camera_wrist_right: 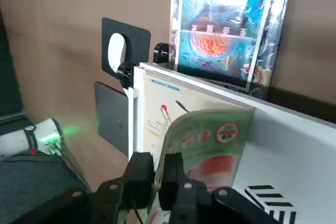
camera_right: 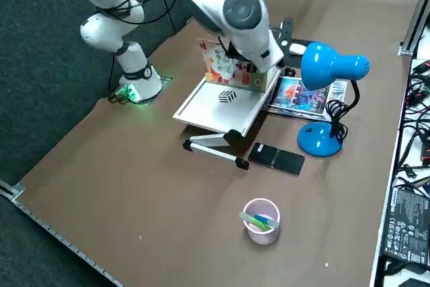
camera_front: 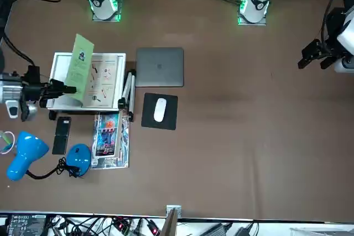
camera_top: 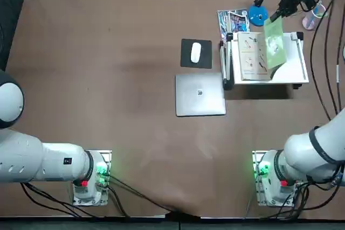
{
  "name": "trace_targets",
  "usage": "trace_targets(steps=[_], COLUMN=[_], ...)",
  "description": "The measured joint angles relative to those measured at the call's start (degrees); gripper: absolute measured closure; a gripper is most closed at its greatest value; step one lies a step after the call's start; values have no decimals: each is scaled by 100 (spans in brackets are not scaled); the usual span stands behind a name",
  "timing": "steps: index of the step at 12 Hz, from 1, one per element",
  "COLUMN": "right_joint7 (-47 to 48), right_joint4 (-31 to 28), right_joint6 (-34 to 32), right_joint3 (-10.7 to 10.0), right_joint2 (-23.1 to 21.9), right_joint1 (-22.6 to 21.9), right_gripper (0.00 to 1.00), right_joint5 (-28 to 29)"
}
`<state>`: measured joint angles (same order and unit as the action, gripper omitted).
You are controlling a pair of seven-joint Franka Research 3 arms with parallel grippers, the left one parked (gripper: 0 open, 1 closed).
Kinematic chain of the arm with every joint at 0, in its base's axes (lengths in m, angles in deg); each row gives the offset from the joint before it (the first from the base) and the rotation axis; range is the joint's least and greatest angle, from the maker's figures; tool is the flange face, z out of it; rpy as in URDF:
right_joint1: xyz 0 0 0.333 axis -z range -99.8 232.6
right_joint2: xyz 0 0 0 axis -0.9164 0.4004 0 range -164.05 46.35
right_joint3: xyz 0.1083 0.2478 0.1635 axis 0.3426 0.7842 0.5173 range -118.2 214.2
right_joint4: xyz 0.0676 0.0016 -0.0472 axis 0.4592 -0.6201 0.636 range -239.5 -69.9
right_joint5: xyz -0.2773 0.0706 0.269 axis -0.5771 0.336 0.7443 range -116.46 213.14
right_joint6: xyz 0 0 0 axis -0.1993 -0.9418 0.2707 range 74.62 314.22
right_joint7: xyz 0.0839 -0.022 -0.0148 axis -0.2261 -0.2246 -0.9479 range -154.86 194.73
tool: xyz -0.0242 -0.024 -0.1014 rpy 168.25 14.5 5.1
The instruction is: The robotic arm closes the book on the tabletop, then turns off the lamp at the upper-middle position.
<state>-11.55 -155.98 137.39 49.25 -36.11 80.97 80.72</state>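
dark carpet floor (camera_right: pixel 40 52), cable clutter (camera_front: pixel 110 226) past table edge

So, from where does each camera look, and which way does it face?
Top: overhead, looking down; both arm bases at the bottom, book at upper right.
Front: across the table, facing the robot; right gripper at the left.
Right side: raised, looking diagonally; right arm above the book.
Right wrist: on the arm; its fingers pinch the book's cover.
All four share the book.

The robotic arm (camera_right: pixel 232 11) has glossy white rounded segments and a grey round joint cap. Near its black right gripper (camera_wrist_right: pixel 157 174), black cables hang.
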Motion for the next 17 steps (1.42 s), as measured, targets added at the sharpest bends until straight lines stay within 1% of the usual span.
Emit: trace_targets(steps=[5,8,9,11,17], right_joint7=[276,602,927,1322,2499], right_joint4=[1,44,174,304,481], right_joint6=[208,293,301,284,264], right_joint3=[-1,1,1,2,5], right_joint2=[-9,-8,-9,-11,-11], right_joint1=[-464,-793,-1013,-1204,-1864], right_gripper=[87,88,87,87,87], right_joint5=[-310,-677,-1009,-1322,-2033])
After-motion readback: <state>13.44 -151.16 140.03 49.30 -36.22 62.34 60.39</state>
